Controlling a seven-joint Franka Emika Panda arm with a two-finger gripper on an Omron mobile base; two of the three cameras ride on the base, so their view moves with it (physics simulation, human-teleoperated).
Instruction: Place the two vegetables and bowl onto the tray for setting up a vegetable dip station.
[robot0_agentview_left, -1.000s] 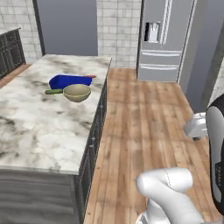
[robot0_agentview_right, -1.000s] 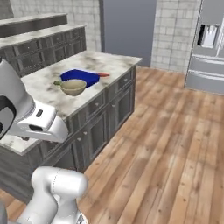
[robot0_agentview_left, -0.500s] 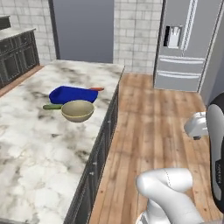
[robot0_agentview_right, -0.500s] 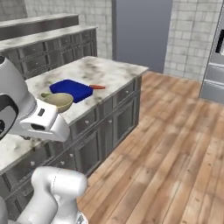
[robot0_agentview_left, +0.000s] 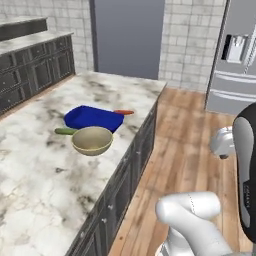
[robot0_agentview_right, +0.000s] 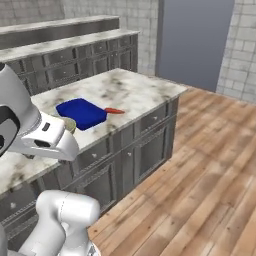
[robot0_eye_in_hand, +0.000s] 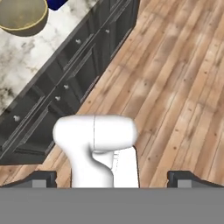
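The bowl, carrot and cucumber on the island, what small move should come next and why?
Probably swing the open end effector from above the wood floor toward the counter, first to the cucumber. It lies on the marble beside the bowl, off the blue tray; the carrot sits at the tray's far edge.

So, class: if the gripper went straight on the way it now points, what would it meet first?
Going by the hand view, the open gripper points down past the island's dark drawers, so it would most likely meet the wooden floor first. The bowl sits well off that line. Depth is hard to judge.
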